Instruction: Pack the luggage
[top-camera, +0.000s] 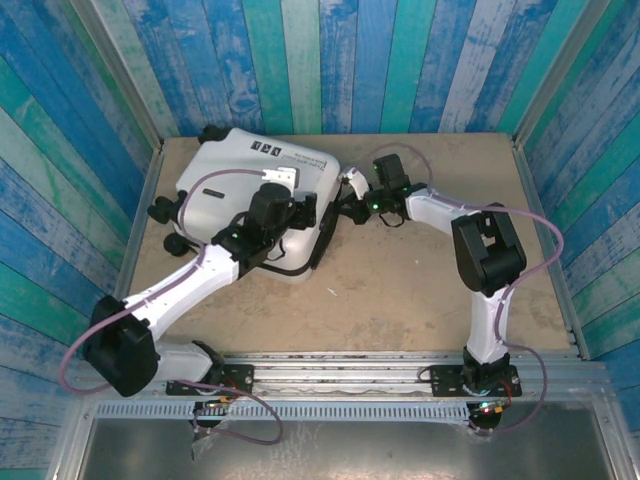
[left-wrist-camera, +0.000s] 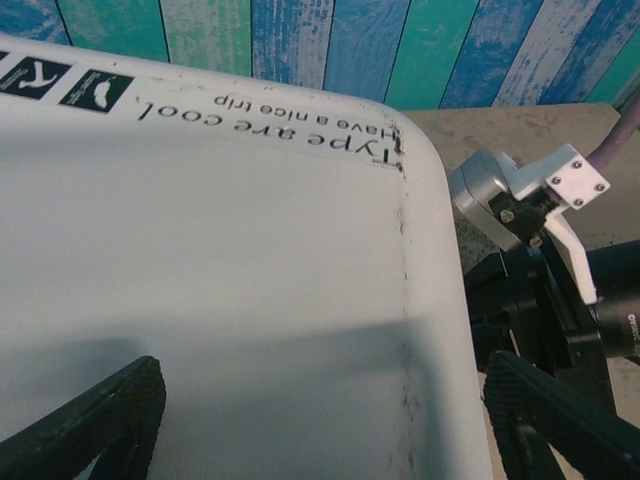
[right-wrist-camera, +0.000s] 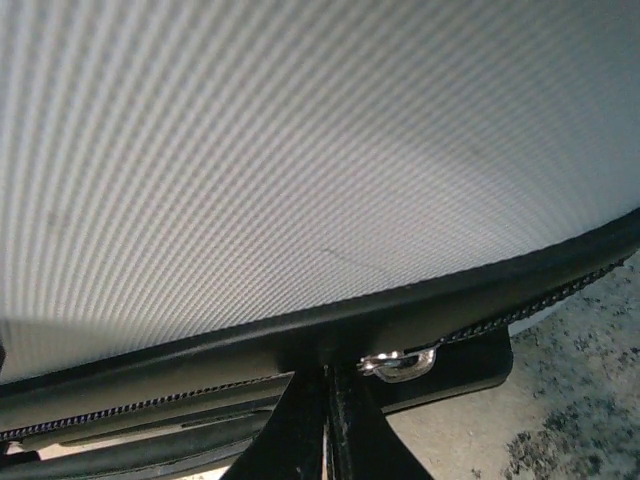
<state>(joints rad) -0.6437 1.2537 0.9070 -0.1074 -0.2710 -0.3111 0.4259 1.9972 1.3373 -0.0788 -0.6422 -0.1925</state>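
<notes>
The luggage (top-camera: 240, 175) is a white hard-shell suitcase lying flat at the table's back left, lid down, with black wheels along its left side. My left gripper (top-camera: 297, 212) hovers over its near right corner. In the left wrist view it (left-wrist-camera: 320, 370) is open wide, its black fingers (left-wrist-camera: 95, 420) straddling the white shell (left-wrist-camera: 220, 250). My right gripper (top-camera: 346, 192) is at the case's right edge. In the right wrist view its fingers (right-wrist-camera: 300, 430) are pressed together against the black zipper trim (right-wrist-camera: 250, 335), with the metal zipper pull (right-wrist-camera: 400, 362) at their tips.
The brown tabletop (top-camera: 420, 290) lies open to the right of and in front of the case. Blue and green plank walls (top-camera: 350, 60) close in the back and sides. A metal rail (top-camera: 360, 375) with both arm bases runs along the near edge.
</notes>
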